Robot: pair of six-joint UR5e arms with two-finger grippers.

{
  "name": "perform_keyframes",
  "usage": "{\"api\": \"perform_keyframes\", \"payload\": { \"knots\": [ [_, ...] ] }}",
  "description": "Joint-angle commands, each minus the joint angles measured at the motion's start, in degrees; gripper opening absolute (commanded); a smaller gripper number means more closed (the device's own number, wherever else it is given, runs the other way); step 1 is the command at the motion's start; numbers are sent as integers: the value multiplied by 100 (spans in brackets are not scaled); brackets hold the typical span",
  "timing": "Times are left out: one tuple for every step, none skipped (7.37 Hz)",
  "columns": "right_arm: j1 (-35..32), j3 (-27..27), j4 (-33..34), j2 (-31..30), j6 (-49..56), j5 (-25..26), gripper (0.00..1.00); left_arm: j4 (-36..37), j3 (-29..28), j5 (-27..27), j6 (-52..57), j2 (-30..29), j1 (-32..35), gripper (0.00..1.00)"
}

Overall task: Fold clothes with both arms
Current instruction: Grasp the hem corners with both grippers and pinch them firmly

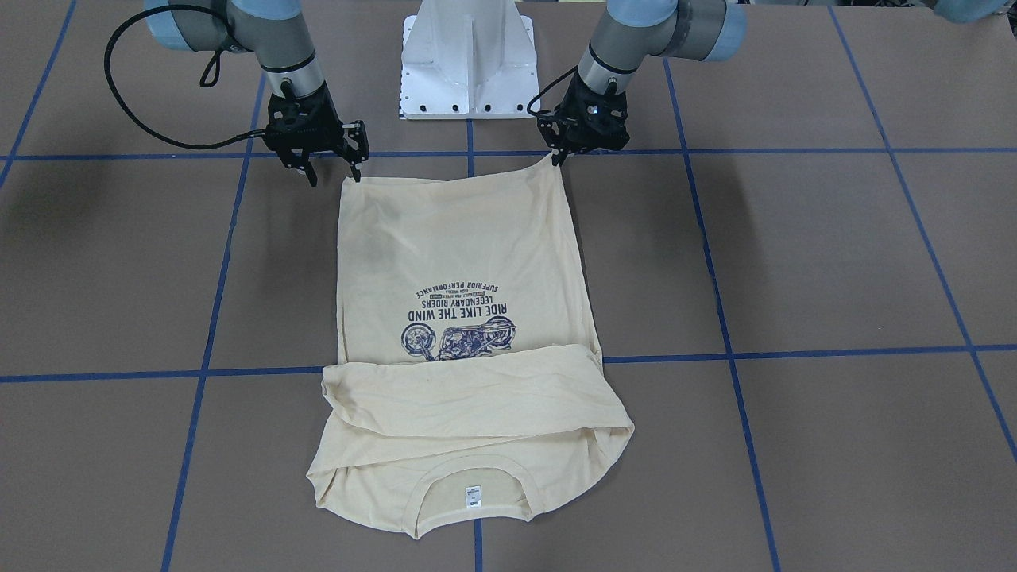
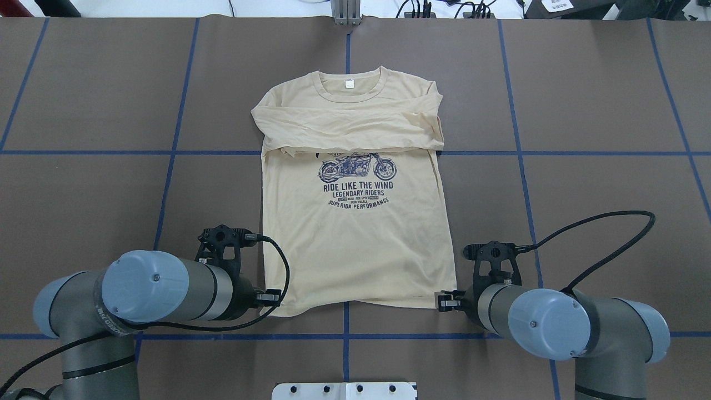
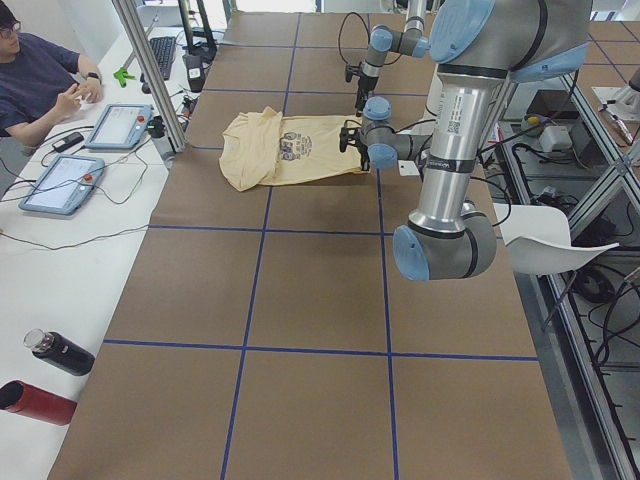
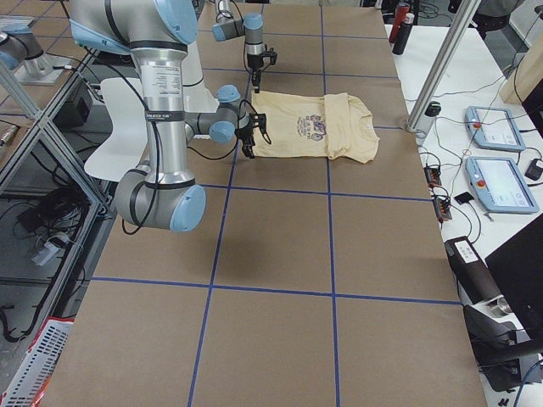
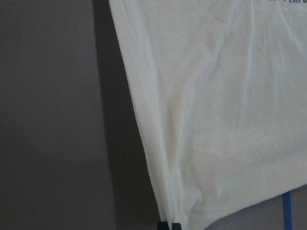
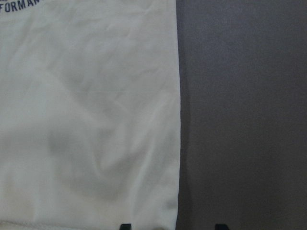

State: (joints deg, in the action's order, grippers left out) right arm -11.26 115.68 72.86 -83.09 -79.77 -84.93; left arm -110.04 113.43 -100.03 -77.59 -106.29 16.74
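Fingers [image 5: 163,225] of the left hand [image 1: 558,156] are pinched together on one hem corner of the T-shirt [image 2: 355,244], and that corner is drawn up into a small point at the tips; the left arm [image 2: 161,286] behind it comes in from the left side of the overhead view. Across the middle, the pale cream-yellow shirt lies front up on the brown table [image 2: 83,183], hem towards the robot and collar on the far side, its thin fabric lightly wrinkled. A navy motorcycle print [image 2: 357,180] with "RIDE LIKE THE WIND" shows on the chest, both long sleeves [image 2: 350,130] are folded across the body and cover the print's top edge, and a small white neck label [image 2: 349,84] sits inside the collar. Blue tape lines [image 2: 166,183] mark the table in a grid, one of them passing under the shirt at sleeve level. To the right, the right hand [image 1: 334,179] stands released at the other hem corner: its two fingertips [image 6: 219,227] are spread apart, and in the wrist view the shirt's side edge runs down between them. The right arm [image 2: 550,322] comes in from the right side of the overhead view, and the white pedestal base [image 2: 344,390] sits between the two arms at the table's near edge
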Motion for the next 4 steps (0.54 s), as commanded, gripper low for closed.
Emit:
{"api": "perform_keyframes", "payload": {
  "knots": [
    [176,-80,0,39,-21,187,60,253,205,62,-2,-5,-13,0],
    [220,-80,0,39,-22,222,58,315,293,62,-2,-5,-13,0],
    [255,-80,0,47,-22,231,55,316,320,54,-2,-5,-13,0],
    [282,-106,0,56,-22,275,49,316,312,62,-2,3,-22,0]
  ]
}}
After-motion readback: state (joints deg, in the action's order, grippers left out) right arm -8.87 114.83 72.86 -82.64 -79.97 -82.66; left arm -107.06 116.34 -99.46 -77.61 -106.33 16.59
